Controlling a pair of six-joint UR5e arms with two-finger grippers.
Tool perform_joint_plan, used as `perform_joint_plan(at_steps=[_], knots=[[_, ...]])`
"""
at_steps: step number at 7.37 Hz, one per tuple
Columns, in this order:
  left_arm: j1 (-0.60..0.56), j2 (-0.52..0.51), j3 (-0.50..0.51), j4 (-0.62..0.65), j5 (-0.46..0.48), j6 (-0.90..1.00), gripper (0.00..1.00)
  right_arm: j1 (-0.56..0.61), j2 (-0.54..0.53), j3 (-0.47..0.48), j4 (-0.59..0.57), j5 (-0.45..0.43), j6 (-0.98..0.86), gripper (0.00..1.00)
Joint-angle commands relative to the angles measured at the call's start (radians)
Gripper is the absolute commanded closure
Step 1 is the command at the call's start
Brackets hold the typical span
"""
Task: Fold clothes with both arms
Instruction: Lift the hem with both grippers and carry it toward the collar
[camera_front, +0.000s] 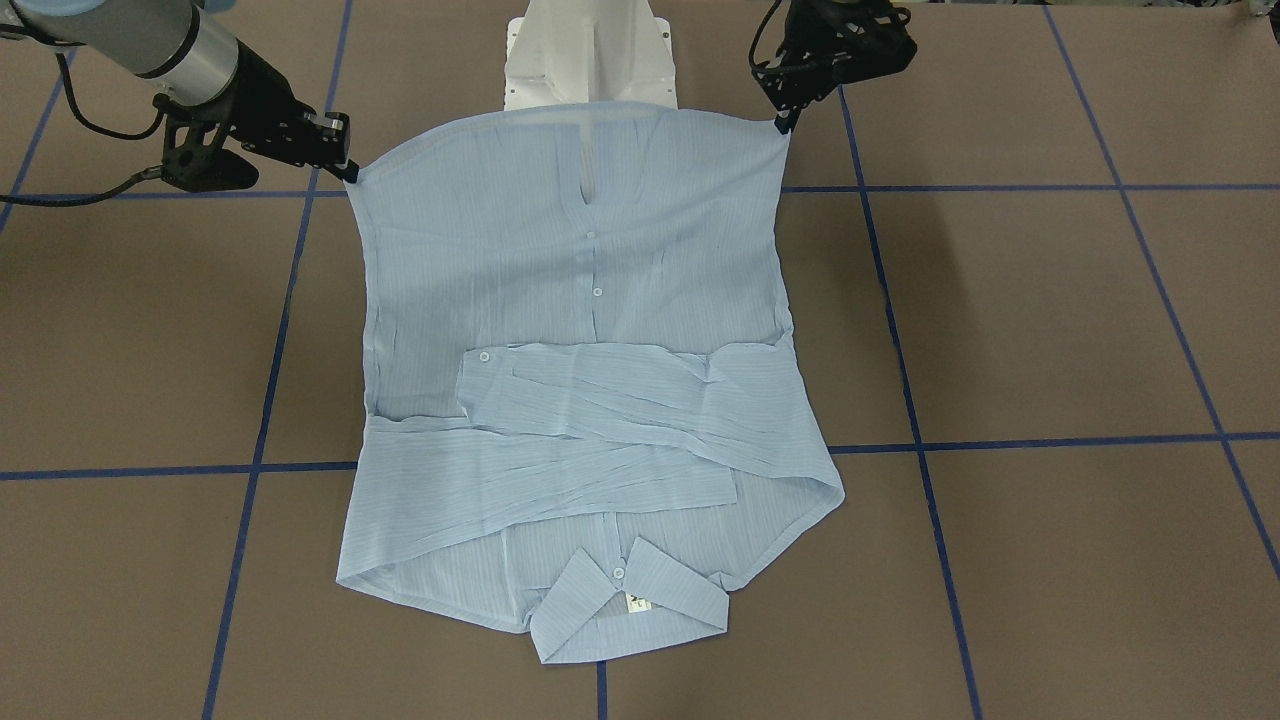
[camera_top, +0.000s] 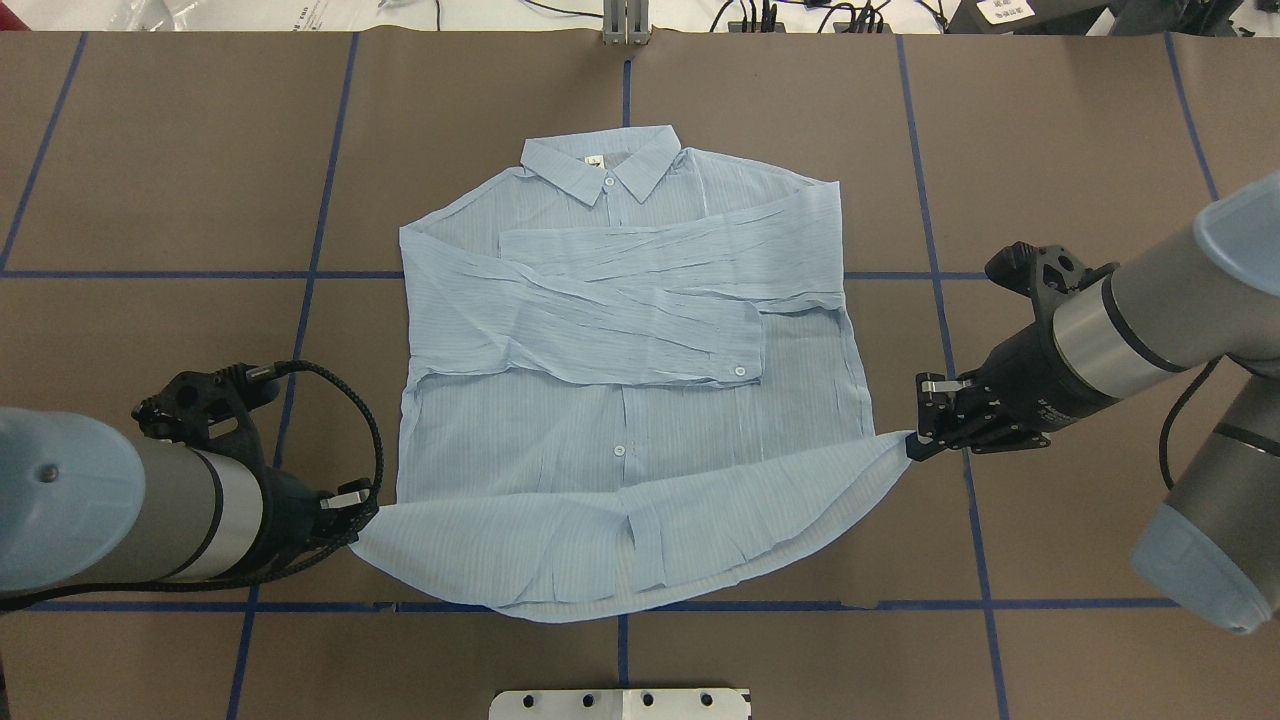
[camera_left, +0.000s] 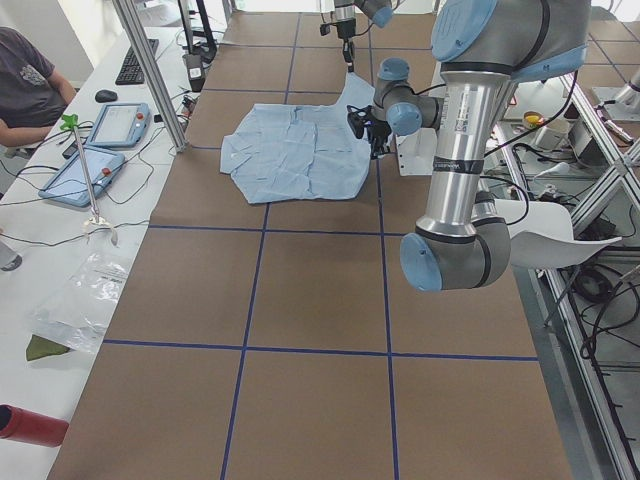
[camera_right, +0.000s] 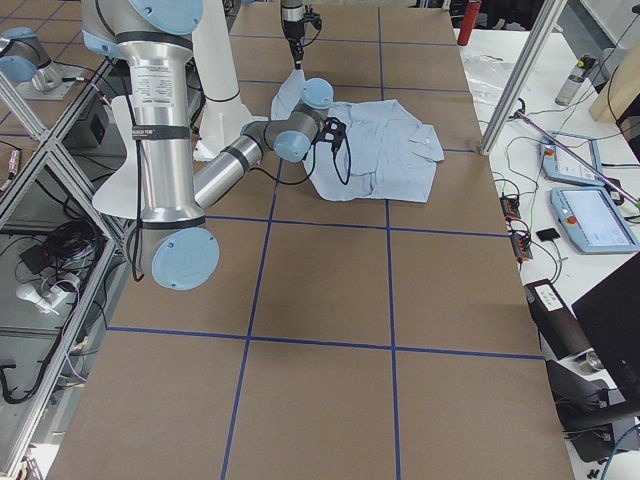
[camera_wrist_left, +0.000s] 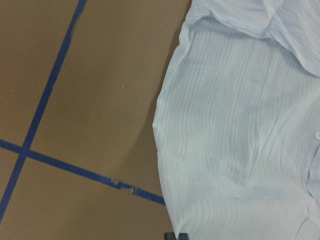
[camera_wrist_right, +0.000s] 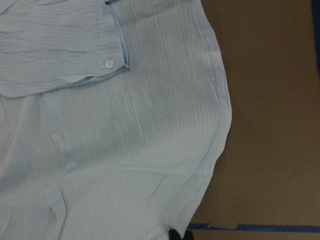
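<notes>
The light-blue shirt (camera_top: 620, 400) lies face up on the brown table, collar (camera_top: 602, 162) away from the robot and both sleeves folded across the chest. My left gripper (camera_top: 362, 514) is shut on the left hem corner. My right gripper (camera_top: 914, 442) is shut on the right hem corner. Both corners are raised, so the hem (camera_front: 575, 150) hangs stretched between the grippers above the table. In the front view the left gripper (camera_front: 784, 122) is on the right and the right gripper (camera_front: 350, 170) on the left. Each wrist view looks down on shirt fabric (camera_wrist_left: 240, 125) (camera_wrist_right: 125, 150).
The white pedestal base (camera_front: 590, 60) stands just behind the lifted hem. Blue tape lines (camera_top: 300, 275) grid the table. Beyond the table's far edge a person (camera_left: 25, 80) sits by tablets (camera_left: 120, 125), and a red bottle (camera_left: 30, 425) lies there.
</notes>
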Motion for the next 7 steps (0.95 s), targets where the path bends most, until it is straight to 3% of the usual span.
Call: perform_joint_plan(at_steps=[1, 4, 7], knots=[[-0.025, -0.004, 0.017, -0.009, -0.007, 0.017, 1.0, 0.074, 0.014, -0.052, -0.007, 0.028, -0.062, 1.0], [-0.063, -0.088, 0.083, -0.018, -0.008, 0.017, 1.0, 0.119, 0.073, -0.104, -0.01, 0.06, -0.09, 1.0], [-0.212, -0.092, 0.233, -0.205, -0.01, 0.051, 1.0, 0.16, 0.165, -0.199, -0.01, 0.058, -0.09, 1.0]])
